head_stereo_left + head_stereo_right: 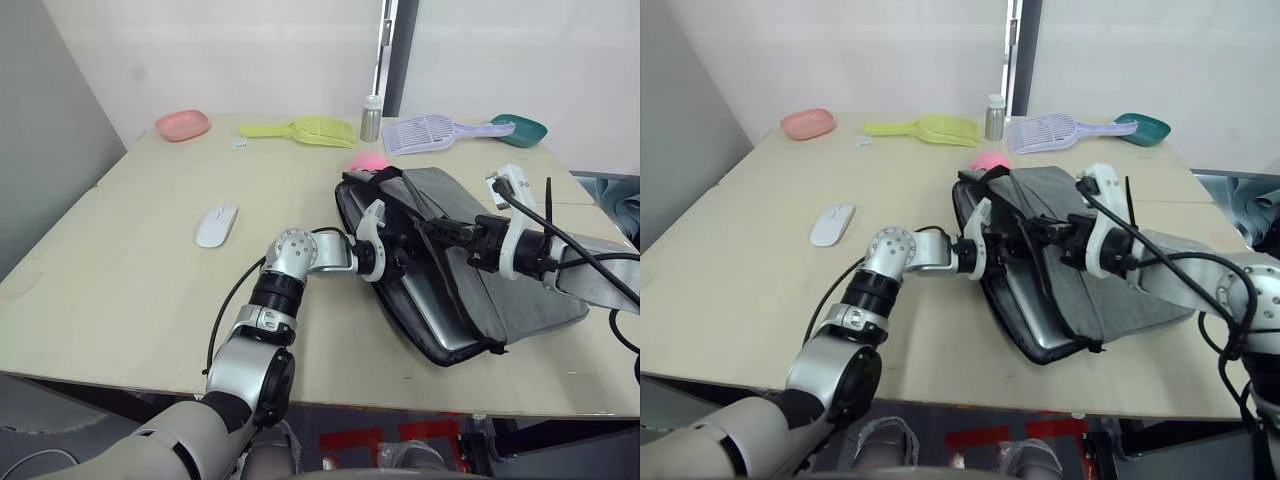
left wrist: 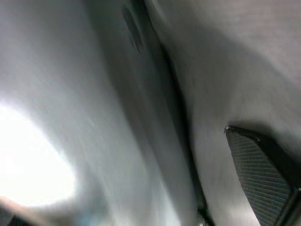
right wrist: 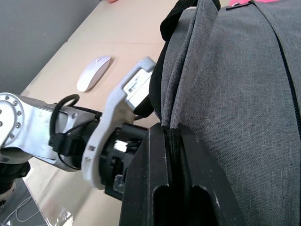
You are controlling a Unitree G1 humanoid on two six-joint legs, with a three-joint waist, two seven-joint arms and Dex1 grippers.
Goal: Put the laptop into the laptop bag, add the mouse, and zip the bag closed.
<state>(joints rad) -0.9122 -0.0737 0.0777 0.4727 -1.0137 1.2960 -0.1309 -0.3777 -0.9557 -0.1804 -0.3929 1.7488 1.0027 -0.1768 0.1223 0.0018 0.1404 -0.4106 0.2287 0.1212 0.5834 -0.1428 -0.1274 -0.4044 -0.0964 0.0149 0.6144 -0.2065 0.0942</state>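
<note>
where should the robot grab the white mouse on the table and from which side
Grip the mouse across its narrow middle, fingers on the two long sides, coming straight down from above. It lies flat and low on the bare table, apart from the laptop bag, so nothing blocks a top approach.

Most of the laptop (image 1: pixel 440 318) is hidden inside the laptop bag (image 1: pixel 500 275); only a silver strip is seen at the open edge. The left gripper (image 1: pixel 402 252) is pushed into the bag's opening, so its fingertips are covered by the flap. In the left wrist view, everything is blurred grey, and one ridged finger pad (image 2: pixel 263 174) is cut off by the edge. The pink thing (image 1: pixel 368 159) is partly hidden behind the bag.
</note>
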